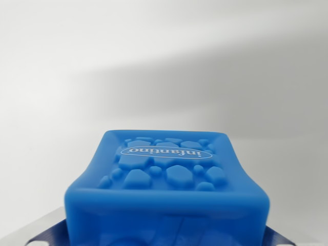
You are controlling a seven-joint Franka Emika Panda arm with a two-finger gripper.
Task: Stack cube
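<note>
A blue soft cube (166,179) fills the lower middle of the wrist view, very close to the camera. Its upper face bears raised pebble shapes and a white "infantino" logo. Both side walls bow inward, as if squeezed. My gripper (166,237) sits low in the frame, mostly hidden behind the cube. Only metal finger parts show, one at the bottom of the wrist view's left (43,230) and one at the right (283,238). The gripper looks shut on the cube. No second cube is in view.
A plain white surface (164,61) lies behind the cube, crossed by a soft grey shadow band from the upper right.
</note>
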